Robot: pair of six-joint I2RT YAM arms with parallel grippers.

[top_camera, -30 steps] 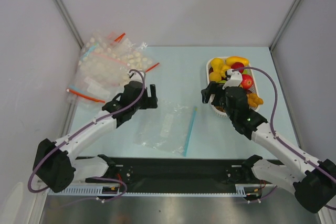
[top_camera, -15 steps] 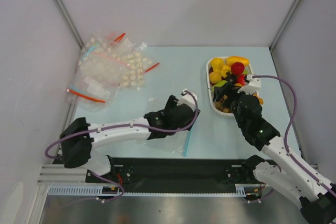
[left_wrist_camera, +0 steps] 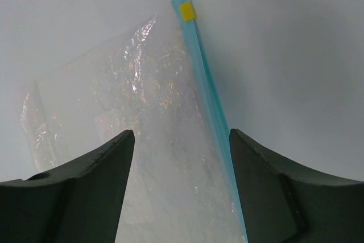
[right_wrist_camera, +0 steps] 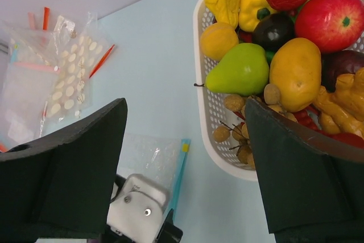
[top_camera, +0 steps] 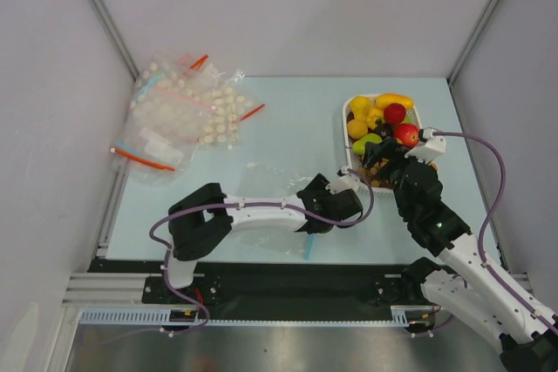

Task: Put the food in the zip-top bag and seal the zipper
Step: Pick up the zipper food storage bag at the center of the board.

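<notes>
The zip-top bag [left_wrist_camera: 153,118] lies flat on the table, and in the top view [top_camera: 261,226] my left arm hides most of it. Its zipper [left_wrist_camera: 206,92] is the light blue strip on the right edge, with a yellow tab at the far end. My left gripper [top_camera: 329,210] is open, low over the bag, its jaws [left_wrist_camera: 181,136] straddling the plastic and the strip. The food [top_camera: 384,124] fills a white basket [top_camera: 347,156]. My right gripper [top_camera: 377,159] is open and empty above the basket's near left edge; a green pear [right_wrist_camera: 242,69] lies ahead of it [right_wrist_camera: 185,106].
A heap of other clear bags [top_camera: 179,115], several with red strips, lies at the back left and also shows in the right wrist view [right_wrist_camera: 51,66]. Grey walls close the table at the back and sides. My left arm stretches across the front centre.
My left arm has swung from the left side across the bag to its blue strip edge. My right gripper has shifted slightly right over the basket's near edge.
</notes>
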